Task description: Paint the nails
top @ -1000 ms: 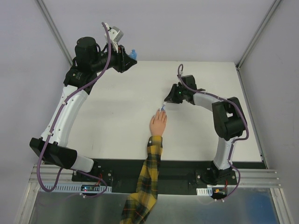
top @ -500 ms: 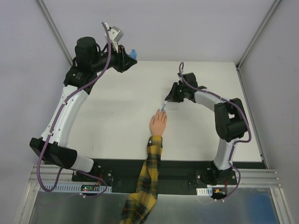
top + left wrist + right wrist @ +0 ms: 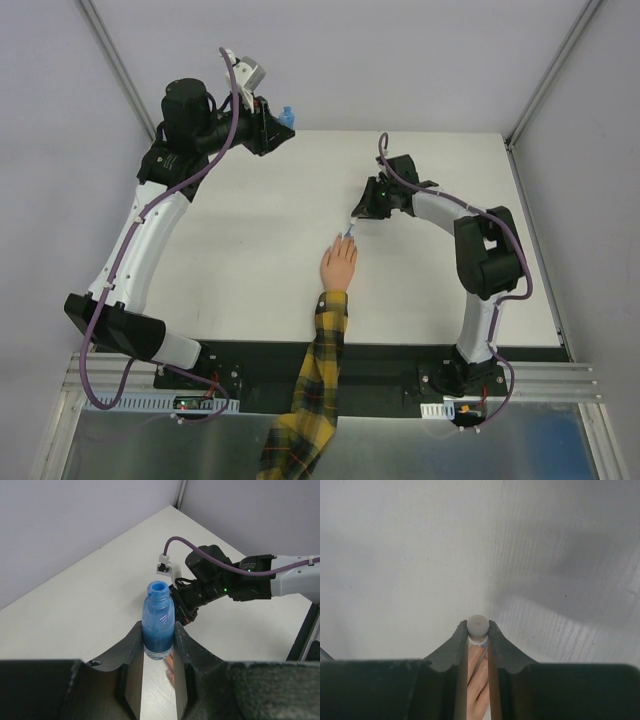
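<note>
The right gripper (image 3: 477,628) pinches a white-capped brush (image 3: 350,228) at the hand's (image 3: 338,266) nails (image 3: 345,239). Far left of the hand, the left gripper (image 3: 157,632) clamps an open blue bottle (image 3: 158,607).

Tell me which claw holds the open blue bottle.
The left claw: it is shut on the uncapped blue bottle. The right claw pinches a white cap above the peach hand instead.
</note>
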